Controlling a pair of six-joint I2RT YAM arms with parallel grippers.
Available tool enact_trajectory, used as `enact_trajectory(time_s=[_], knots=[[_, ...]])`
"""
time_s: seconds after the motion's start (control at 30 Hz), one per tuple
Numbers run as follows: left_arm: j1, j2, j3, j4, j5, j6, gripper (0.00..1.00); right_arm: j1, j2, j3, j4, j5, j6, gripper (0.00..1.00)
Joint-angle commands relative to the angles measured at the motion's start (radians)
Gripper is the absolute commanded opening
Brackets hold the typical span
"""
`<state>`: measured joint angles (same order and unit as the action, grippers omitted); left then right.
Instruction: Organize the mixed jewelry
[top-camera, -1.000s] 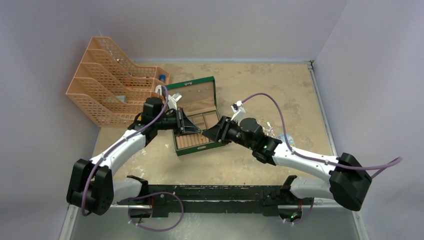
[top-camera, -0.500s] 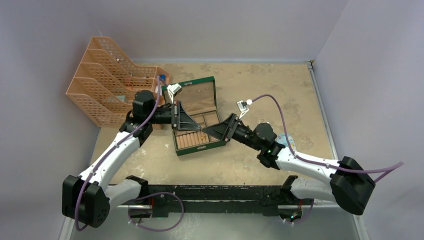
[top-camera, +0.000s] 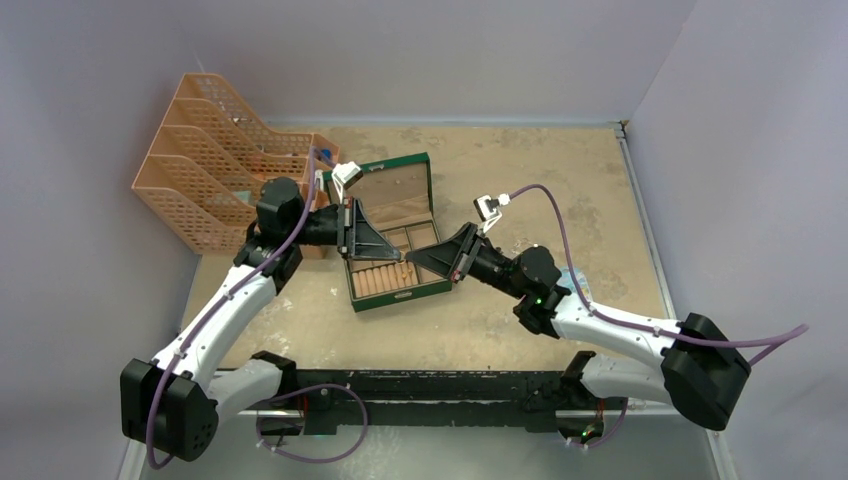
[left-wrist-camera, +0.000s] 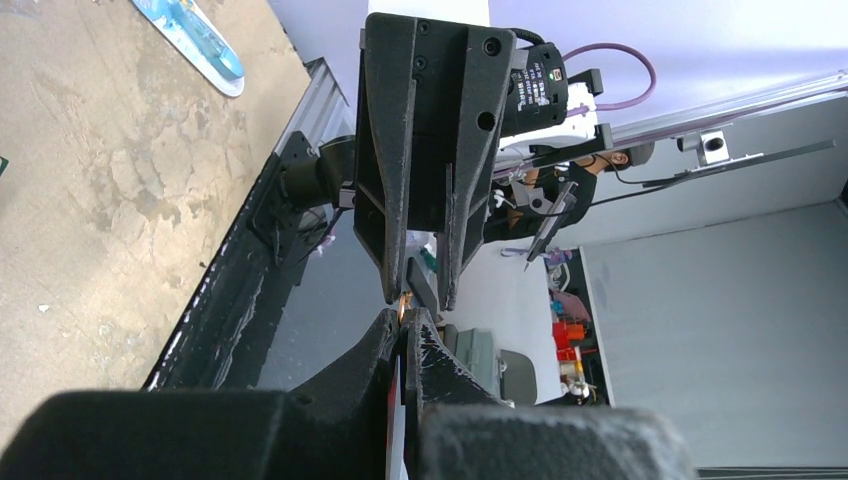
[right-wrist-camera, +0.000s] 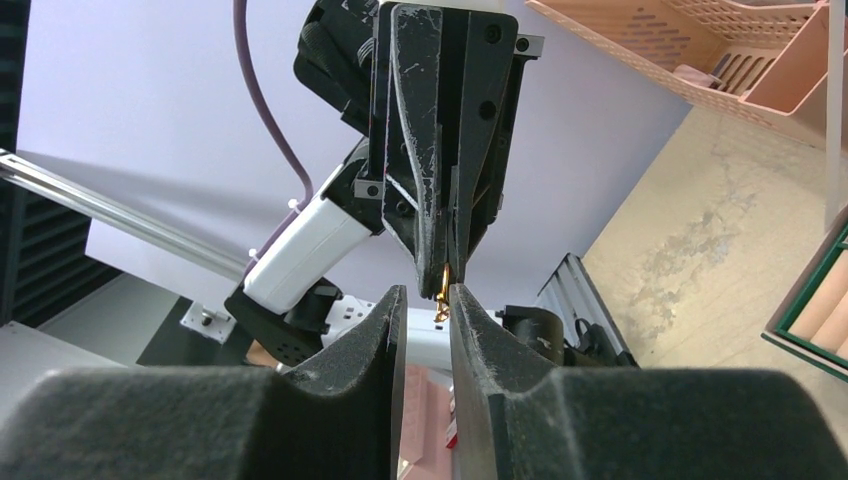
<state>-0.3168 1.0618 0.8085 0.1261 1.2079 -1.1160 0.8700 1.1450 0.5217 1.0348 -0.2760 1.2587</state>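
My left gripper and right gripper meet tip to tip over the open green box. The left gripper is shut on a tiny gold ring. In the right wrist view the ring hangs from the left gripper's shut tips. It sits just between the tips of my open right gripper, close to the right-hand fingertip. The silvery tangle is partly out of sight behind the right arm.
An orange file rack stands at the back left, close to the left elbow. A light-blue packet lies on the tan table beside the right arm. The box lid leans open behind the grippers.
Both grippers have risen higher above the box. The fingertips have stayed together over the compartments.
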Motion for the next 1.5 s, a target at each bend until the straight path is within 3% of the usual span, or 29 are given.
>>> enact_trajectory(time_s=[0.0, 0.3, 0.6, 0.77, 0.83, 0.97, 1.1, 1.27, 1.47], knots=[[-0.004, -0.014, 0.016, 0.066, 0.015, -0.016, 0.0, 0.0, -0.002, 0.033, 0.065, -0.021, 0.007, 0.24], [-0.005, -0.008, 0.0, 0.085, 0.007, -0.026, 0.0, 0.0, 0.033, 0.044, 0.074, -0.042, -0.002, 0.24], [-0.004, 0.004, -0.005, 0.093, 0.004, -0.025, 0.0, 0.0, 0.019, 0.021, 0.09, -0.034, 0.016, 0.0], [-0.004, -0.003, -0.008, 0.04, -0.042, 0.015, 0.0, 0.0, -0.007, 0.021, 0.061, -0.018, 0.003, 0.0], [-0.004, -0.008, 0.017, -0.064, -0.113, 0.083, 0.05, 0.0, -0.019, 0.032, 0.0, -0.004, -0.021, 0.0], [-0.002, -0.025, 0.071, -0.314, -0.342, 0.23, 0.26, -0.001, -0.048, 0.078, -0.217, 0.044, -0.111, 0.0], [0.001, -0.059, 0.083, -0.44, -0.546, 0.338, 0.4, -0.001, -0.058, 0.168, -0.489, 0.127, -0.223, 0.0], [0.002, -0.082, 0.123, -0.554, -0.751, 0.481, 0.47, 0.0, 0.004, 0.3, -0.748, 0.251, -0.354, 0.0], [0.002, -0.109, 0.176, -0.704, -1.103, 0.605, 0.47, 0.008, 0.211, 0.544, -1.053, 0.342, -0.487, 0.0]])
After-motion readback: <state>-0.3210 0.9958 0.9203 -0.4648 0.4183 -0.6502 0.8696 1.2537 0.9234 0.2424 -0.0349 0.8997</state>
